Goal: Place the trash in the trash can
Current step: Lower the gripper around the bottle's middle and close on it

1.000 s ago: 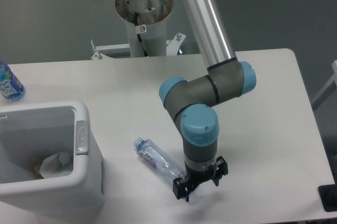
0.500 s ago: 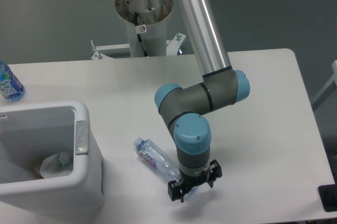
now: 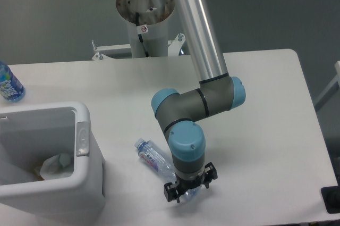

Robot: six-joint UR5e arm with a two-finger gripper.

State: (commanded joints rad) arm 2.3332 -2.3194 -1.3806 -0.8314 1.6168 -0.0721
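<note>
A white table (image 3: 265, 103) with rounded corners fills most of the view, set against a grey floor, with the arm's round mounting column (image 3: 144, 18) rising behind its far edge. The arm reaches down from above to the near middle of the table, where the gripper (image 3: 187, 187) points down over the base end of the clear water bottle (image 3: 154, 158). That bottle lies on its side, cap toward the upper left, its red-and-blue label facing up; its lower end is hidden under the wrist. The black fingers stand on either side of that end, but whether they are clamped on the bottle or merely straddling it cannot be told from this angle. At the left edge stands the white trash can (image 3: 87, 167) (its grey oval tab sits on the right rim), and the crumpled whitish wrapper (image 3: 56, 165) lies inside it. A blue-tinted bottle (image 3: 8, 83) stands upright at the far left of the table, well apart from the rest.
</note>
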